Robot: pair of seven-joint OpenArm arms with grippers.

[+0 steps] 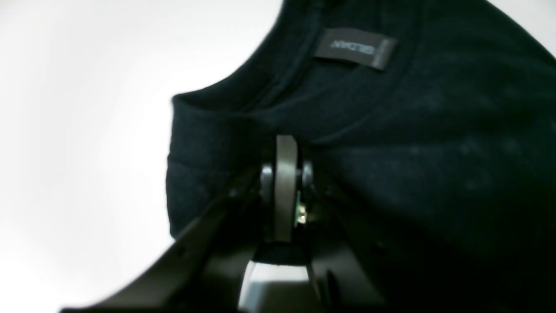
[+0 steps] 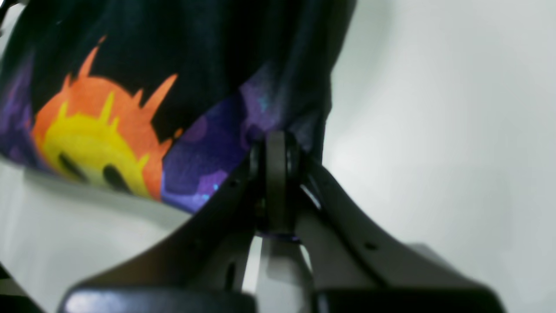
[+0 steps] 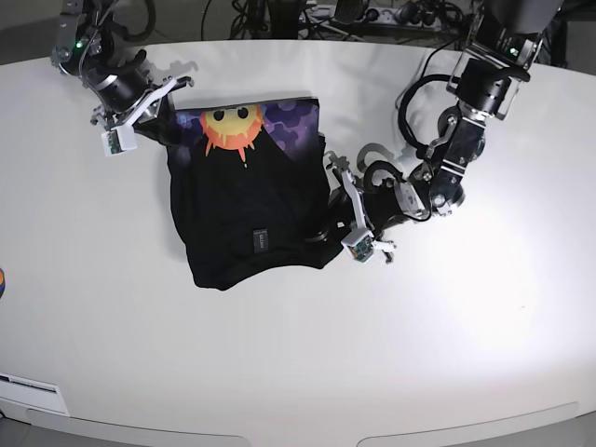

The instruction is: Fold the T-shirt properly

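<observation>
The black T-shirt (image 3: 247,200) hangs partly folded over the white table (image 3: 447,335), with the orange-yellow sun face on purple print (image 3: 233,126) at its far edge and a small dark label (image 3: 260,240) near its front. My right gripper (image 3: 166,130) is shut on the shirt's far left corner. In the right wrist view it (image 2: 276,141) pinches purple-printed cloth beside the sun face (image 2: 91,143). My left gripper (image 3: 328,226) is shut on the shirt's right edge. In the left wrist view it (image 1: 285,145) pinches black cloth (image 1: 434,152) just below the collar label (image 1: 354,48).
Cables and gear (image 3: 326,14) lie along the table's back edge. A small orange thing (image 3: 2,279) shows at the left border. A white strip (image 3: 33,391) lies at the front left corner.
</observation>
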